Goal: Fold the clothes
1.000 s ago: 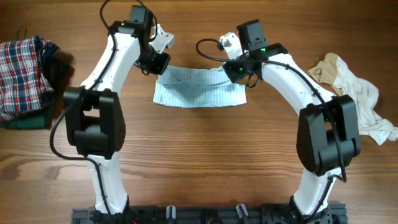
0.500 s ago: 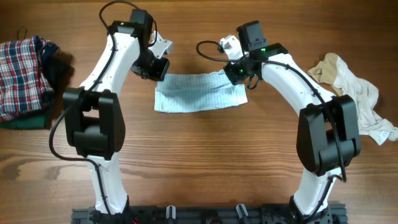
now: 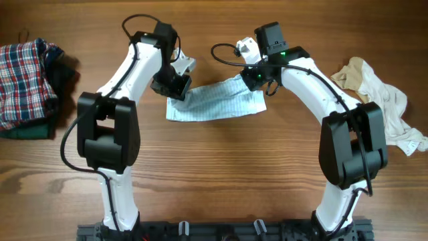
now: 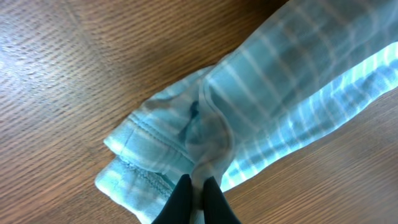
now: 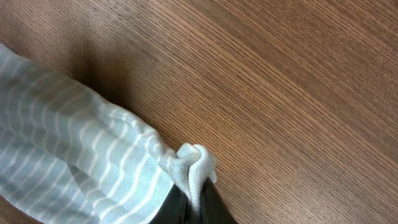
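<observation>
A pale blue-and-white striped garment [image 3: 214, 102] lies stretched across the middle of the table between both arms. My left gripper [image 3: 178, 90] is shut on its upper left corner; the left wrist view shows the black fingers [image 4: 181, 202] pinching the striped cloth [image 4: 280, 112] beside a hemmed edge. My right gripper [image 3: 250, 80] is shut on the upper right corner, its fingers [image 5: 177, 208] clamped on a bunched white cuff [image 5: 191, 163]. The cloth rises toward both grippers, and its lower edge rests on the wood.
A red-blue plaid garment [image 3: 23, 77] lies heaped on dark green cloth [image 3: 30, 128] at the left edge. A crumpled cream and tan garment pile [image 3: 381, 100] sits at the right edge. Bare wooden tabletop [image 3: 221, 174] stretches in front of the striped garment.
My left gripper has moved right and toward the front with its corner, so the garment's left side now bunches inward. The right gripper has stayed in place.
</observation>
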Robot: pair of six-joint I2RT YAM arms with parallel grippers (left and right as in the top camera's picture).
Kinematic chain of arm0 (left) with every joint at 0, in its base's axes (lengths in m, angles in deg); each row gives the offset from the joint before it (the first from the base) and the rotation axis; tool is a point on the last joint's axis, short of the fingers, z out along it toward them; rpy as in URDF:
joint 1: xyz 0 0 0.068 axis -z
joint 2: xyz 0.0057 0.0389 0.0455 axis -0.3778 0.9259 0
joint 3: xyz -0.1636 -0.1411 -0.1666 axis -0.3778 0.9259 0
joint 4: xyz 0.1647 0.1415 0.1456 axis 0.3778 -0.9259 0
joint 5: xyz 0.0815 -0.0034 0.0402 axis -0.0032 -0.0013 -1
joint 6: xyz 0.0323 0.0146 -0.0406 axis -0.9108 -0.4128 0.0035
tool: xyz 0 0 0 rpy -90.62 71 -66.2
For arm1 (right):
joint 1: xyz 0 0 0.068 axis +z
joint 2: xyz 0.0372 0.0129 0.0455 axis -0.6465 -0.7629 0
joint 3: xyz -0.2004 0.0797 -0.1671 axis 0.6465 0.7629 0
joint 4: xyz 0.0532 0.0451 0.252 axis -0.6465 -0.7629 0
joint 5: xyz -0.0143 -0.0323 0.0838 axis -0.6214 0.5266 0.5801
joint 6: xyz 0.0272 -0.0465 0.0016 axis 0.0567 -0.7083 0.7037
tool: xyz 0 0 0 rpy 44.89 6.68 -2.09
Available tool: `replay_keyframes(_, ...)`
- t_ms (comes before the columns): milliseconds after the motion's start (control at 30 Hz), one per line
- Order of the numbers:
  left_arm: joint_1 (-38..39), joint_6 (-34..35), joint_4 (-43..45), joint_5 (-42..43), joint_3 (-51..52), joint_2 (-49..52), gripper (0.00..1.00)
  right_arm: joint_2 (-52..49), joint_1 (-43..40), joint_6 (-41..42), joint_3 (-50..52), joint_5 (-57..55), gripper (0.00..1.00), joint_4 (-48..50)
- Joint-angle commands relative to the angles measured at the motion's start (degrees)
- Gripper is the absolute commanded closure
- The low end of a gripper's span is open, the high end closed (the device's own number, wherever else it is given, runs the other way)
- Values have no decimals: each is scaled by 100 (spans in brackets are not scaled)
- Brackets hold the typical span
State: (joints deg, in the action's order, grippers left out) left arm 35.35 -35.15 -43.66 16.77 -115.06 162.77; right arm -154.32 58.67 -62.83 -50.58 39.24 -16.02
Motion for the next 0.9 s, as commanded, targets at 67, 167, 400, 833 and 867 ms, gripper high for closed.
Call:
replay_keyframes(67, 9, 55, -4, 101, 369, -181, 96, 129, 7, -44, -85, 94, 96, 59)
replay_keyframes(167, 9, 55, -11, 46, 389, -181, 96, 129, 7, -42, -85, 94, 96, 57)
replay_keyframes(400, 9, 52, -225, -291, 636, -181, 81, 129, 7, -48, -85, 90, 96, 98)
replay_keyframes(833, 9, 52, -623, 87, 634, -181, 57, 129, 7, -42, -85, -114, 68, 138)
replay_keyframes(867, 9, 52, -638, 109, 634, -181, 51, 129, 7, -42, -85, -127, 68, 138)
